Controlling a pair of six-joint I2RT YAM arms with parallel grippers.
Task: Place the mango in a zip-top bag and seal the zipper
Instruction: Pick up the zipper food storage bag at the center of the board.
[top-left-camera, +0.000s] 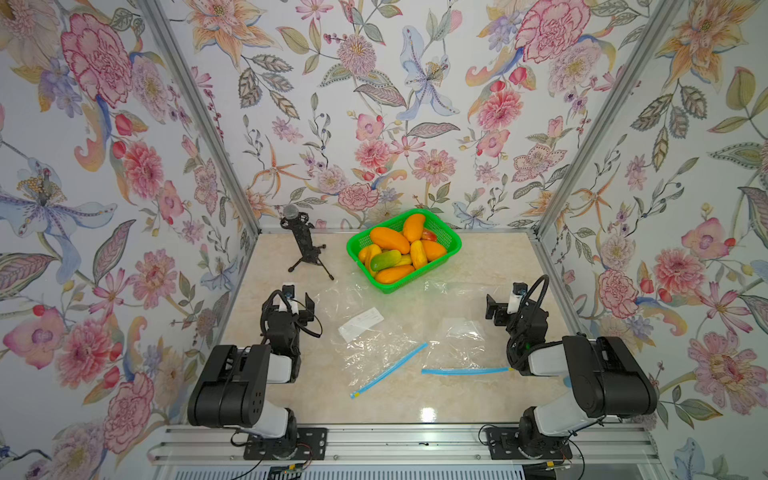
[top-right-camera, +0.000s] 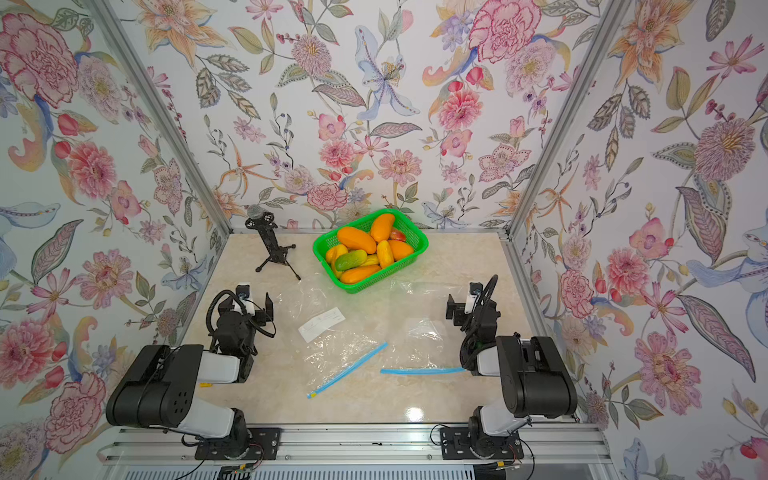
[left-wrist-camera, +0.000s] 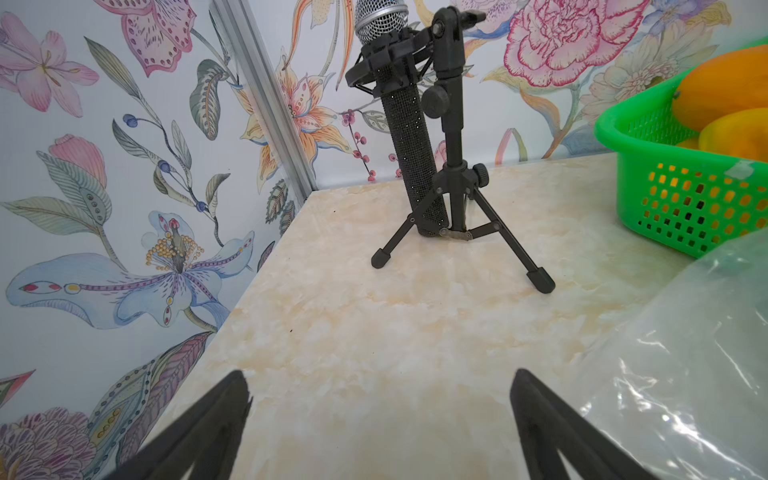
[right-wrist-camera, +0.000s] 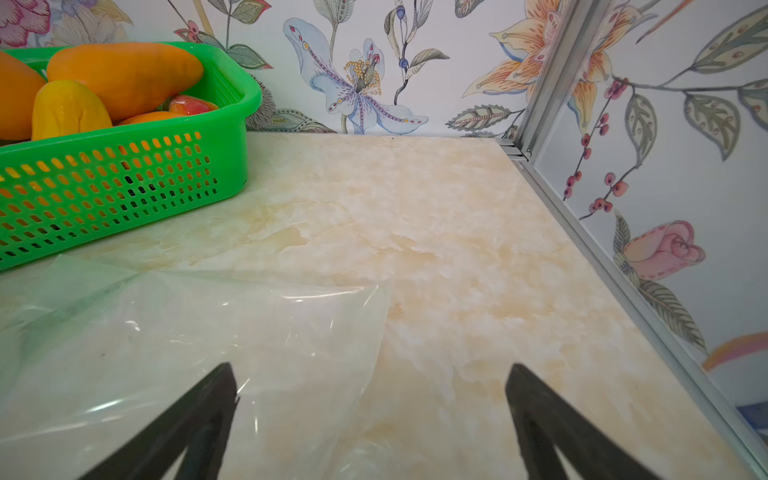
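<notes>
Orange mango (top-left-camera: 389, 240) in green basket (top-left-camera: 390, 289), zip-top bag (top-left-camera: 370, 353) flat, left tool (left-wrist-camera: 380, 390) spread, right tool (right-wrist-camera: 372, 382) spread.

A pale marbled worktop (top-left-camera: 478, 257) sits between walls of floral wallpaper (top-left-camera: 374, 104) framed by aluminium posts (top-left-camera: 198, 108). A black microphone (top-left-camera: 300, 232) leans in a small tripod stand (top-left-camera: 309, 259) near the far left corner. Just beside it, a green perforated basket (top-left-camera: 417, 277) stands against the back wall. A white paper slip (top-left-camera: 360, 323) lies near the middle.
</notes>
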